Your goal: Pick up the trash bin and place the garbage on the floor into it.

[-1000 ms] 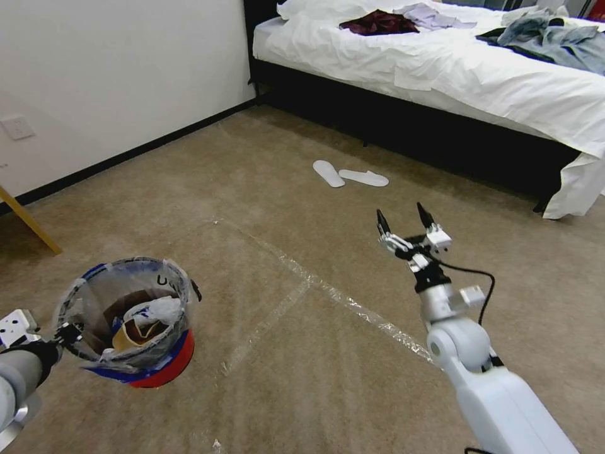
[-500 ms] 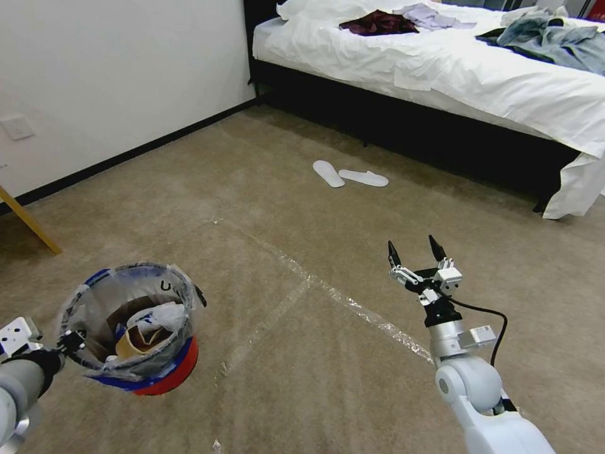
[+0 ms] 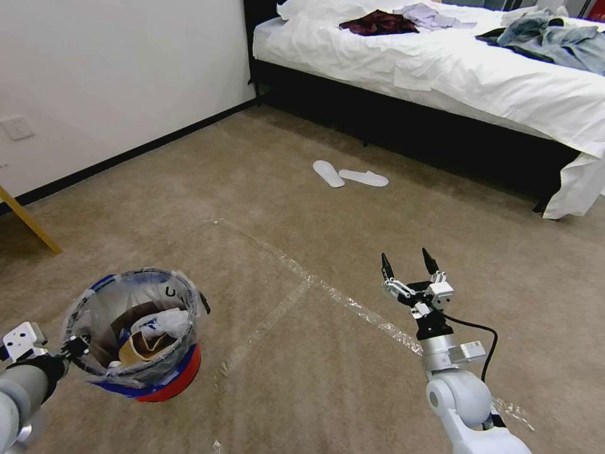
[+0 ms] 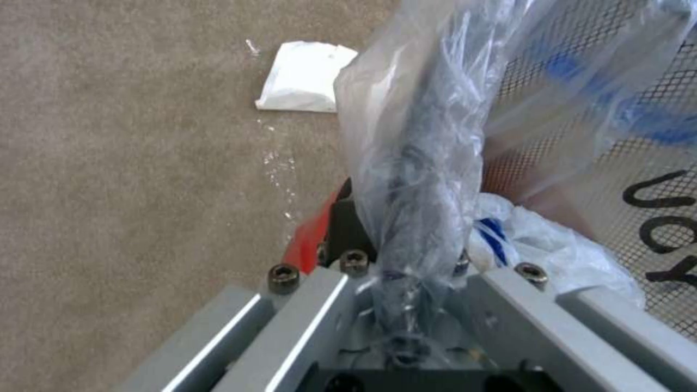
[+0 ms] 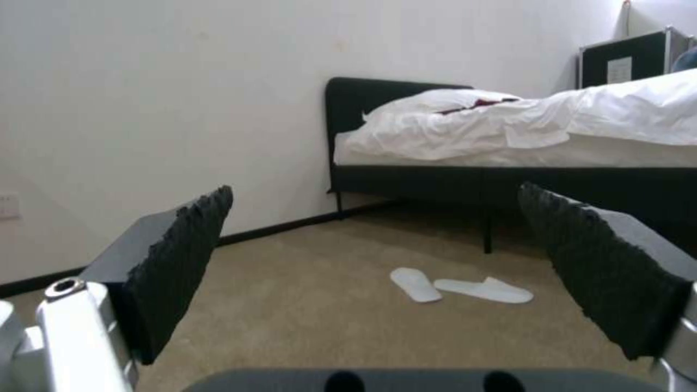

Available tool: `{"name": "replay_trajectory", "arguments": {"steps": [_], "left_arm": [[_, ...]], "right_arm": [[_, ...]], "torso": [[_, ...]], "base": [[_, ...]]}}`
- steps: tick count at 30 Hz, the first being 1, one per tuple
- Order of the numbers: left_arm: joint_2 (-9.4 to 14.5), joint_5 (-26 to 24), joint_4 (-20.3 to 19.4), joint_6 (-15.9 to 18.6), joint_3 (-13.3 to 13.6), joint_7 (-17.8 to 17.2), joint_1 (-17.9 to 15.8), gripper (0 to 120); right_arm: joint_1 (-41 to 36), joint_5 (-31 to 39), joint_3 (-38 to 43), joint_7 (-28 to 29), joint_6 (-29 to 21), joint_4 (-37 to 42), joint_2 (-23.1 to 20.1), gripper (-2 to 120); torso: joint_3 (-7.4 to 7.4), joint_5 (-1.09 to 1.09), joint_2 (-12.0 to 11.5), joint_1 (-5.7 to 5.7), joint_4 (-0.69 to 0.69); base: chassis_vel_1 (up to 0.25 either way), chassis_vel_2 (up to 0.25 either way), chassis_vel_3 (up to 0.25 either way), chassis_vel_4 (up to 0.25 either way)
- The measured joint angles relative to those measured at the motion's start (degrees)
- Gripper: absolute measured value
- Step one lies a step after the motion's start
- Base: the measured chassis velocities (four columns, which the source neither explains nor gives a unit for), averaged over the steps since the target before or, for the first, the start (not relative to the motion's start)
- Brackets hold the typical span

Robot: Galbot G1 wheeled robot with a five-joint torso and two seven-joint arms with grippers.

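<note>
The trash bin (image 3: 135, 334), a red-based bucket with a blue band and a clear plastic liner, hangs tilted at the lower left over the floor (image 3: 283, 208). My left gripper (image 3: 74, 347) is shut on its bagged rim (image 4: 414, 163). Inside lie brown paper and a white plastic bag. One piece of garbage, a white tissue (image 4: 305, 84), rests on the carpet beside the bin's red base (image 4: 312, 239). My right gripper (image 3: 407, 265) hovers open and empty above the carpet at centre right, its black pads (image 5: 182, 267) wide apart.
Clear tape lines (image 3: 302, 277) cross the carpet between the arms. Two white slippers (image 3: 350, 175) lie ahead near a black-framed bed (image 3: 441, 82) with white sheets and clothes. A white wall (image 3: 113, 75) runs along the left, with a wooden leg (image 3: 28, 221) near it.
My right arm has drawn back toward me and lowered, gripper still open. The bin in my left gripper has drifted slightly lower and to the right.
</note>
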Motion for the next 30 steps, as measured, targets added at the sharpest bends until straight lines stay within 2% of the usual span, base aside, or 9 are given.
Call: {"name": "replay_trajectory", "arguments": {"steps": [18, 30], "left_arm": [[-0.1, 0.2, 0.4, 0.0, 0.3, -0.2, -0.3, 1], [-0.1, 0.6, 0.7, -0.2, 0.5, 0.0, -0.3, 1]], "right_arm": [[1.6, -0.8, -1.1, -1.6, 0.8, -2.7, -0.4, 100], [2.7, -0.9, -1.8, -2.3, 1.1, -4.0, -0.3, 100]], "torso": [[0.0, 0.0, 0.0, 0.0, 0.0], [0.01, 0.0, 0.0, 0.0, 0.0]], "base": [[0.0, 0.0, 0.0, 0.0], [-0.058, 0.068, 0.057, -0.061]]}}
